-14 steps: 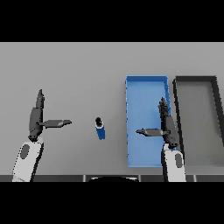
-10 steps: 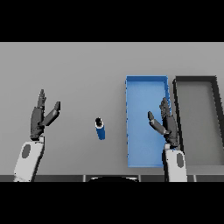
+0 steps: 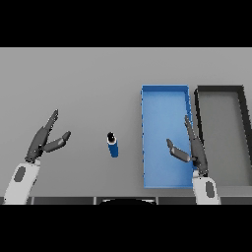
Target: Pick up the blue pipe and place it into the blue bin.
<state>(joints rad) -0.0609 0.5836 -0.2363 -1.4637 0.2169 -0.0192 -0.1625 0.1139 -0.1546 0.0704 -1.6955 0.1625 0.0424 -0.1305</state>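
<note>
So the blue pipe [image 3: 113, 145] is sitting on the grey bench [image 3: 88, 83], pretty much in the middle of the space between the two hands. It's a short stubby thing with a dark cap at the far end, lying roughly lengthwise away from the robot.

The left robot hand [image 3: 45, 140] is off to the left of the pipe, well apart from it, fingers straight and spread with the thumb sticking out toward the pipe. Holding nothing.

The right robot hand [image 3: 189, 147] is on the other side, hovering over the right part of the blue bin [image 3: 165, 91]. Fingers are straight and pointing away from the robot, thumb splayed out to the left. Also holding nothing, not touching the pipe.

The pipe is just left of the blue bin's left wall, outside it. Right beside the blue bin, further right, there's a dark grey bin [image 3: 221, 89].
</note>
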